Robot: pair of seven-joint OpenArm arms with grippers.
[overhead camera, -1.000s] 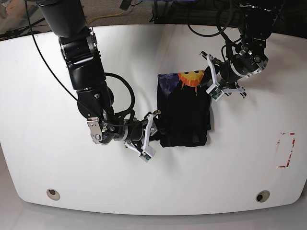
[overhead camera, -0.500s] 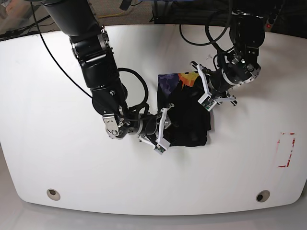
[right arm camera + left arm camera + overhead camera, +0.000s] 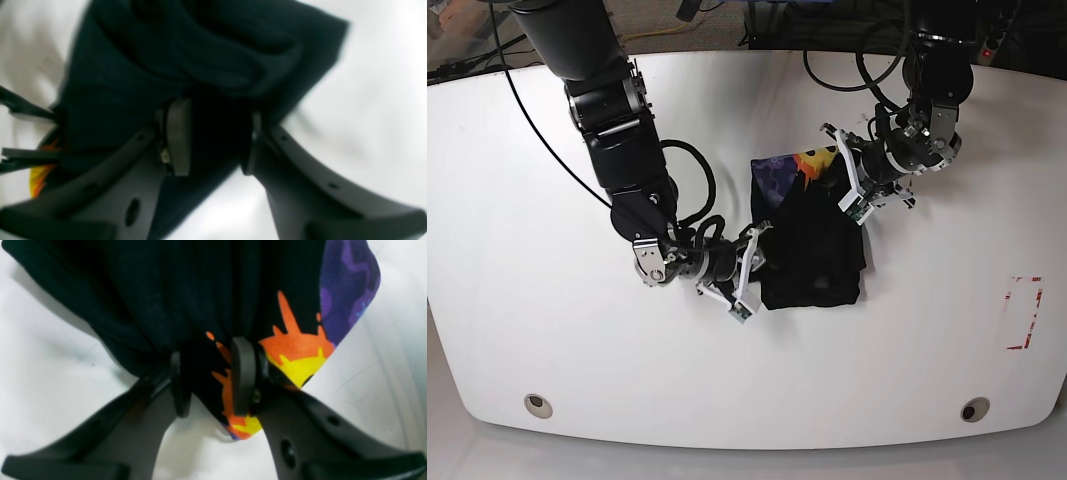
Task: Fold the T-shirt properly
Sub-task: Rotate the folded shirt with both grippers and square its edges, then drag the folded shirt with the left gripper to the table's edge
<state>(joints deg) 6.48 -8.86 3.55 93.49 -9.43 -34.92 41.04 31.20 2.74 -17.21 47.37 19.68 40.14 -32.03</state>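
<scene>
The black T-shirt [image 3: 812,245] lies folded into a small rectangle at the middle of the white table [image 3: 517,200], its purple, orange and yellow print [image 3: 792,165] showing along the far edge. My left gripper [image 3: 845,188] is at the shirt's far right corner. In the left wrist view, this gripper [image 3: 210,380] is part open over black and orange cloth [image 3: 290,346]. My right gripper [image 3: 749,268] is at the shirt's near left edge. Its wrist view shows the gripper [image 3: 215,140] part open over black cloth [image 3: 206,60].
A red-taped rectangle [image 3: 1024,312] marks the table at the right. Two round holes [image 3: 538,405] [image 3: 973,410] sit near the front edge. Cables and dark equipment [image 3: 777,25] lie behind the table's far edge. Both arms lean in over the middle.
Both grippers have moved lower at the shirt, the right at its left edge and the left at its far right corner. The far edge has bunched slightly leftward.
</scene>
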